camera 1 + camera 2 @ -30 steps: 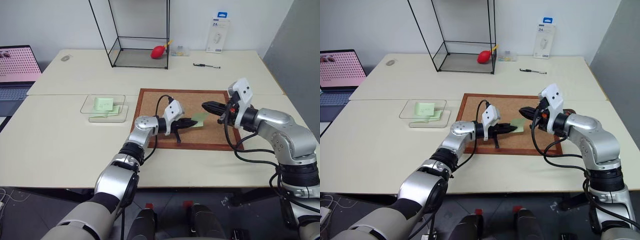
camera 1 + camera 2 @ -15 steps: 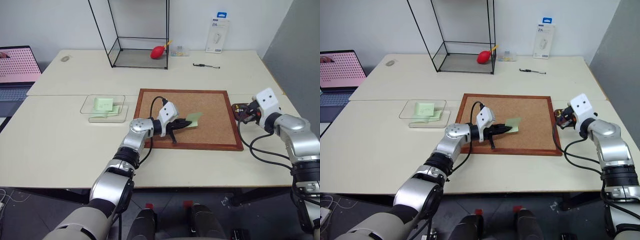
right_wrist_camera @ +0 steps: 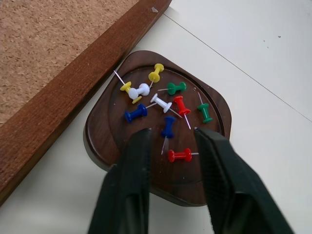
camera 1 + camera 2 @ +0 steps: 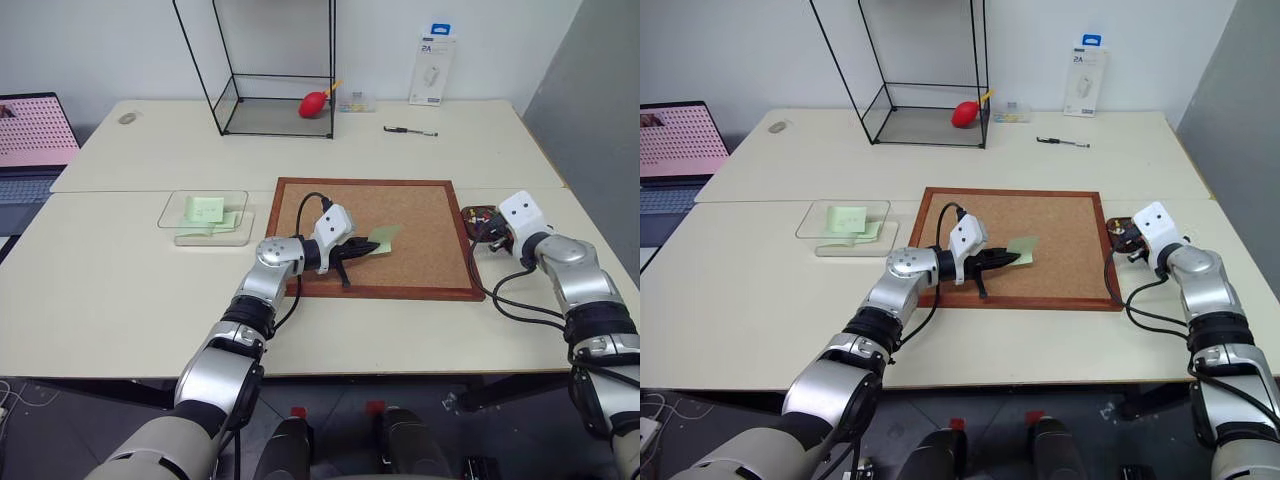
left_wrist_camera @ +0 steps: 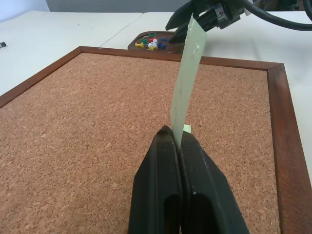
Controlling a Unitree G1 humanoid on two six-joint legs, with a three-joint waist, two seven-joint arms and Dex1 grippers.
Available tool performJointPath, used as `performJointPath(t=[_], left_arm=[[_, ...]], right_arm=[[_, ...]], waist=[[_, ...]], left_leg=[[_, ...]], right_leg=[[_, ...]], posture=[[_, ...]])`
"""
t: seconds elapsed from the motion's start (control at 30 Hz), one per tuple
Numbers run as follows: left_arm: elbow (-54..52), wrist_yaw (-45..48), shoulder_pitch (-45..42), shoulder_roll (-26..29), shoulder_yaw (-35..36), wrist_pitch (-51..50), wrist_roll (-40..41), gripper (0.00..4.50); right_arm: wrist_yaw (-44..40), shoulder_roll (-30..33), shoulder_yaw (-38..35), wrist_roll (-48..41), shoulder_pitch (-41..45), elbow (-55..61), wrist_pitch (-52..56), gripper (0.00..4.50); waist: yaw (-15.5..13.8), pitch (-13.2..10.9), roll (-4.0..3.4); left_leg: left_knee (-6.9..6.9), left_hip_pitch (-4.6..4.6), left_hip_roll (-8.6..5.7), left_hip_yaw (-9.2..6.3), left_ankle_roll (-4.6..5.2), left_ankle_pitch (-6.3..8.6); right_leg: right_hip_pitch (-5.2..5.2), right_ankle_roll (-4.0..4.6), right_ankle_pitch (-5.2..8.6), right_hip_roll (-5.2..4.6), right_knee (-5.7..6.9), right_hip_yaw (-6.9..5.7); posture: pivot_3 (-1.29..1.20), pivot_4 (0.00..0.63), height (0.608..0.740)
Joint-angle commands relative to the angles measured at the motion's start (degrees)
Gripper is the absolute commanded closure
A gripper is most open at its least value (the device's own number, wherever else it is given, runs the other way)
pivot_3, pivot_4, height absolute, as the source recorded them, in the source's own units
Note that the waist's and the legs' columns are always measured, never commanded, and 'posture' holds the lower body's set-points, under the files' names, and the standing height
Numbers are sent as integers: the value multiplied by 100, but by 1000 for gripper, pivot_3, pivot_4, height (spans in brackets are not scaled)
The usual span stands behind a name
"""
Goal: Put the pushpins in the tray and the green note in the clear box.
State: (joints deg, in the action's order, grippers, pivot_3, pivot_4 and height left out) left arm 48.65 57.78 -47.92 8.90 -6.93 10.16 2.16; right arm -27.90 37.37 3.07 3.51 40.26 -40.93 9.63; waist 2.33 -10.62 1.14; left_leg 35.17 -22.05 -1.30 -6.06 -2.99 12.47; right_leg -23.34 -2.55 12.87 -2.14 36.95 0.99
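Cork fills the wood-framed board point(image 4: 368, 236) in the middle of the pale counter point(image 4: 120, 290). Over its left half the left tool point(image 4: 372, 249) is clenched on one edge of the green note point(image 4: 384, 238), which stands out past the fingertips toward the right, above the cork; in the left wrist view the note point(image 5: 187, 80) rises edge-on from between the pressed-together black fingers point(image 5: 161, 180).

The right tool point(image 3: 169, 139) sits at the right end of the board, directly over the tray point(image 3: 100, 134), a dark reddish-brown dish lying on the counter just beside the board's right frame. Its two fingers point(image 3: 130, 165) stand apart and grasp nothing. Between and just beyond them the pushpins point(image 3: 168, 109) lie loose in the tray: a red one and a blue one nearest the fingers, then another red, another blue, white, yellow and green ones further in. From the head view the tray point(image 4: 472, 214) shows as a small dark patch by the right wrist.

The clear box point(image 4: 205, 217) lies on the counter just to the left of the board, apart from both tools, with pale green paper point(image 4: 207, 208) inside it.
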Motion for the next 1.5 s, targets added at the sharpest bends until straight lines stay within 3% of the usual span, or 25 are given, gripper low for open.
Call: performJointPath(t=[0.03, 0.3, 0.53, 0.77, 1.03, 1.3, 1.5], left_arm=[[-211, -61, -57, 28, -6, 19, 23, 4500], [-346, -465, -277, 167, 201, 0, 69, 4500], [-1825, -1109, 74, 1094, 556, -895, 16, 4500], [-2828, -1543, 744, 2308, 924, -1786, -188, 4500], [-2475, -2338, 873, 3098, 1002, -1773, -697, 4500], [-1845, -2757, 840, 3270, 820, -1522, -1091, 4500], [-1719, -2926, 811, 3297, 778, -1442, -1229, 3468]], right_arm=[[8, 30, -140, 5, 207, 122, -124, 2044], [-340, 212, -459, -359, 38, 1281, 141, 180], [-1640, 3, -425, -1483, -421, 3499, 727, 180], [-2283, -408, 38, -2366, -308, 4693, 1898, 180], [-2321, -773, 524, -2360, -107, 4906, 2359, 180], [-2241, -979, 696, -2325, -114, 5052, 2529, 180], [-2193, -1007, 674, -2362, -146, 5165, 2661, 166]], waist=[[1, 0, 0], [2, 0, 0], [59, 0, -1], [90, -2, -1], [11, -4, -1], [-46, -4, -1], [-47, -4, 0]], left_leg=[[0, 0, 0, 0, 0, 0], [0, 0, 0, 0, 0, 0], [0, 2, 6, -6, 0, 0], [1, 7, 6, -13, -1, 0], [0, 1, 5, -16, -1, 0], [-1, -4, 5, -15, -1, 0], [-1, -8, 6, -14, -1, 0]], right_leg=[[0, 0, 0, 0, 0, 0], [0, 0, 0, 0, 1, 0], [0, 0, 0, 5, 4, -2], [2, 0, 0, 4, 11, -8], [0, 1, 1, 1, 3, -11], [-7, 1, 1, 1, 2, -11], [-14, 2, 0, 1, 5, -11]], posture=[[0, 150, 740], [0, 150, 740], [0, 150, 740], [0, 150, 740], [0, 150, 740], [0, 150, 740], [0, 150, 740]])
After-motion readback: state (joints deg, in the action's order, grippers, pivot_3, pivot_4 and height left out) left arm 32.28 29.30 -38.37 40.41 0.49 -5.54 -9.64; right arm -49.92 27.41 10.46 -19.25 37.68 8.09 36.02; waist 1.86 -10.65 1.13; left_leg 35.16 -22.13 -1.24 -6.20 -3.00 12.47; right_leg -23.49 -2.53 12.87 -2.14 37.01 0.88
